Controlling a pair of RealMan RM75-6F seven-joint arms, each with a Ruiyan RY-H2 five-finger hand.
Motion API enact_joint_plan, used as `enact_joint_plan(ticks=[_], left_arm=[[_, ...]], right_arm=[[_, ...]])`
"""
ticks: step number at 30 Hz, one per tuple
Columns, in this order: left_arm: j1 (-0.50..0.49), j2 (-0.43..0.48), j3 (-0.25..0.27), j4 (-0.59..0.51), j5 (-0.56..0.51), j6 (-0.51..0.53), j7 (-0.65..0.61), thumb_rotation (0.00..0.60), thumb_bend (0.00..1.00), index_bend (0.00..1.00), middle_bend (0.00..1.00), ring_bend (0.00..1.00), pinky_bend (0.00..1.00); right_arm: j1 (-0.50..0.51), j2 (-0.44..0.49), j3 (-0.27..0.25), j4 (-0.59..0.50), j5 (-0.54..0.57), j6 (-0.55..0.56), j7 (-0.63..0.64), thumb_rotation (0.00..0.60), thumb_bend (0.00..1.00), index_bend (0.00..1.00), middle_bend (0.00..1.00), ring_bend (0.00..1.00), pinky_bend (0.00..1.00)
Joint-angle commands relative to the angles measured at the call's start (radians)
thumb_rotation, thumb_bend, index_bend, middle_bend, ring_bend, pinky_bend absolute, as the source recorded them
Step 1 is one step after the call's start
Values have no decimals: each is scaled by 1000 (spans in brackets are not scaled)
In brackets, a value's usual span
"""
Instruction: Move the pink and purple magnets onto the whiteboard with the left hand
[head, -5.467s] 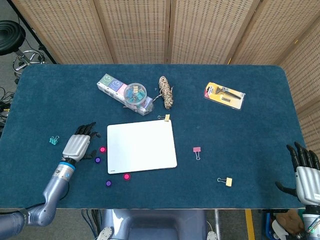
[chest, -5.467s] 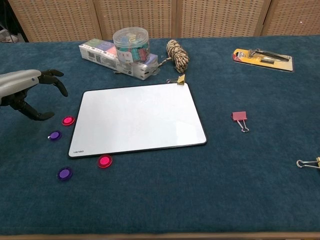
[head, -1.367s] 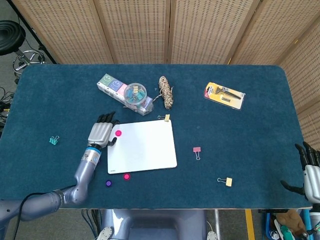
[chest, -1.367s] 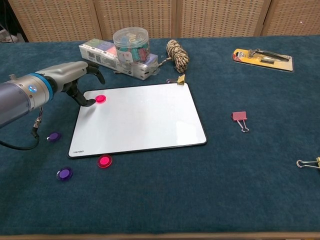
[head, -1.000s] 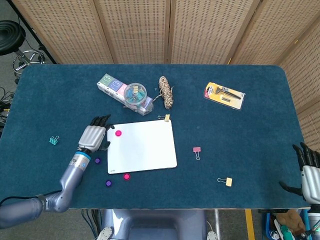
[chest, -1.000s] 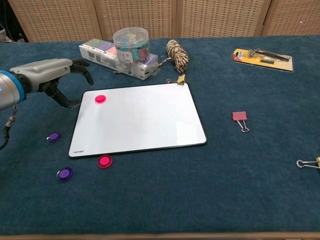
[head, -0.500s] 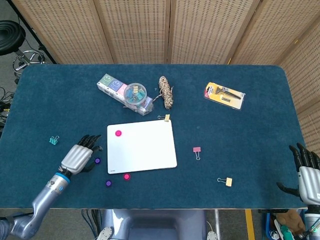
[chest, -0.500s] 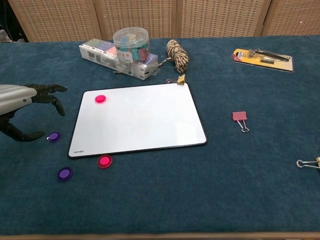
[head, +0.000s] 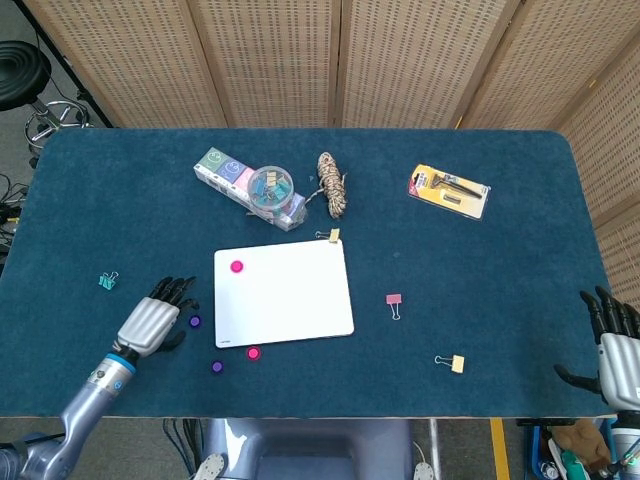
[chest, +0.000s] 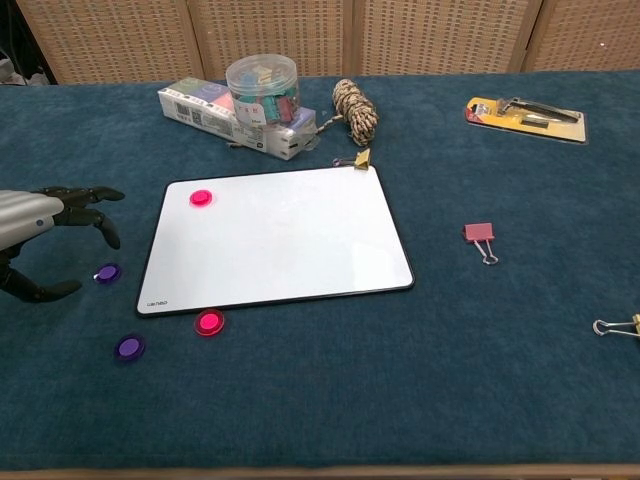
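A white whiteboard (head: 290, 300) (chest: 290, 240) lies flat on the blue table. One pink magnet (head: 237, 267) (chest: 201, 198) sits on its far left corner. A second pink magnet (head: 253, 353) (chest: 209, 322) lies on the cloth just off the board's near edge. One purple magnet (head: 195, 321) (chest: 106, 272) lies left of the board, another purple magnet (head: 217, 367) (chest: 128, 348) nearer the front. My left hand (head: 150, 323) (chest: 40, 235) rests open with fingers spread, just left of the upper purple magnet, holding nothing. My right hand (head: 612, 345) is open at the table's right front edge.
Behind the board are a flat box (chest: 230, 115), a clear tub of clips (chest: 261, 88), a rope bundle (chest: 354, 110) and a yellow clip (chest: 356, 160). A packaged tool (chest: 526, 118) lies far right. Pink clip (chest: 479, 238), yellow clip (chest: 620, 326), teal clip (head: 107, 282).
The left hand carried one pink magnet from the cloth onto the board's far left corner, released it, then drew back left and toward the front, beside the upper purple magnet.
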Motion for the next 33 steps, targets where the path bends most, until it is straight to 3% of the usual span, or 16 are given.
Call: enact_joint_plan(ticks=[1, 23, 33], left_arm=[[1, -10, -4, 11, -2, -8, -5, 600, 361, 335, 0, 0, 0], [-1, -66, -29, 64, 1, -34, -17, 600, 374, 386, 0, 0, 0], [6, -85, -40, 76, -12, -31, 6, 600, 400, 546, 0, 0, 0]], right_arm=[[0, 0, 0, 0, 1, -1, 1, 600, 0, 0, 0, 0, 0], [1, 4, 2, 1, 5, -4, 7, 600, 0, 0, 0, 0, 0], [0, 8, 4, 1, 7, -3, 15, 600, 0, 0, 0, 0, 0]])
